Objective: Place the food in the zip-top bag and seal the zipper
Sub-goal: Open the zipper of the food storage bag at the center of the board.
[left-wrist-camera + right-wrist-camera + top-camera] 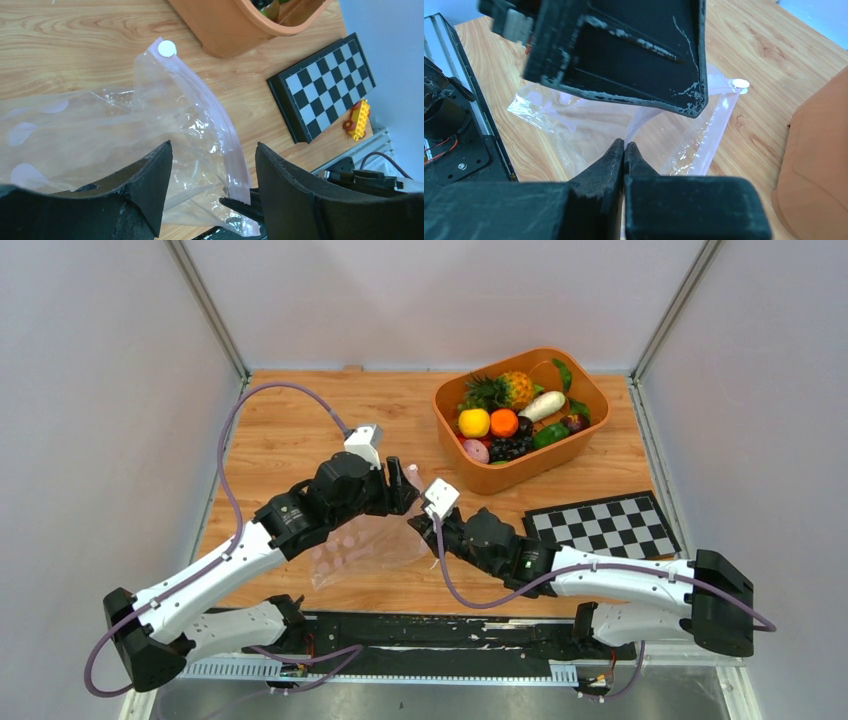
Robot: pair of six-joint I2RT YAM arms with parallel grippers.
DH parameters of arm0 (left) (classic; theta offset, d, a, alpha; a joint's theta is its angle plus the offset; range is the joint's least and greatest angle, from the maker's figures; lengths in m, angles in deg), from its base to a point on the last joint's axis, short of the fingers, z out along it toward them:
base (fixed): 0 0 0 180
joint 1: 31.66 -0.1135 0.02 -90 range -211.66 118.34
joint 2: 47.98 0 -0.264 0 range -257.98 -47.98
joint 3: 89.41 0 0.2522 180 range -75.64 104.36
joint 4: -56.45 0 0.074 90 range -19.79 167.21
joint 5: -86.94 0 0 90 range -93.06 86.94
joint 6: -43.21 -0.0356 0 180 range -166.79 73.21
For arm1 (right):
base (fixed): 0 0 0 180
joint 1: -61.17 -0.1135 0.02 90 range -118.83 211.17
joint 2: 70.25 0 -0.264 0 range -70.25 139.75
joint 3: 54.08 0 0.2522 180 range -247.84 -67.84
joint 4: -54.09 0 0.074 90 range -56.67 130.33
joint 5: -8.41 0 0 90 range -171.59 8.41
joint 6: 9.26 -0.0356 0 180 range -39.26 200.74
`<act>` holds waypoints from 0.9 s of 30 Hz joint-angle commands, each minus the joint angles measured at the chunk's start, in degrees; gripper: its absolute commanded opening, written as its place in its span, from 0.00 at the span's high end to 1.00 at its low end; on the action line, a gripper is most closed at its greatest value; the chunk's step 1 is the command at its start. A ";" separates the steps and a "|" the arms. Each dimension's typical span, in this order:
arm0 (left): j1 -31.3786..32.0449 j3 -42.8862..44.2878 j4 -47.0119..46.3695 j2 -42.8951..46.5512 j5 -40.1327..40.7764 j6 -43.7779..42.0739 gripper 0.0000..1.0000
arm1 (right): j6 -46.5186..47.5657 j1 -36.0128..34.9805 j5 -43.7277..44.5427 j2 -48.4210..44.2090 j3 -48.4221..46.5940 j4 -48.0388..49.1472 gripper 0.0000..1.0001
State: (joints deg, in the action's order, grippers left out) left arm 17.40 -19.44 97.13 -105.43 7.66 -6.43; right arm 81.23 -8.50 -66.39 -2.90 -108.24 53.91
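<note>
Over the table (290,410), holding the left gripper (214,150) wide open on nothing, straddling the zipper (212,110) running lengthwise away toward the tub (520,475); pinching the bag (100,130) by its lip in the tight-closed right gripper (624,145), showing that grip only by wrist camera; leaving the food (515,415) in the tub, well apart.

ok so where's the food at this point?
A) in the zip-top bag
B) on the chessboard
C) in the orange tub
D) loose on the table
C: all the food sits piled in the orange tub, and the clear zip-top bag has nothing inside it.
</note>
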 commanded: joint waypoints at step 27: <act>1.98 2.73 3.39 -2.13 -0.99 -7.84 0.37 | 2.35 -3.18 7.41 2.45 -2.66 6.57 0.97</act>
State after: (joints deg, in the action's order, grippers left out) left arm 18.95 -19.18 98.48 -106.50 4.99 -11.98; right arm 84.27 -11.40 -59.07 -0.41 -108.40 56.78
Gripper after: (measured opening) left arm 0.632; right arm 0.033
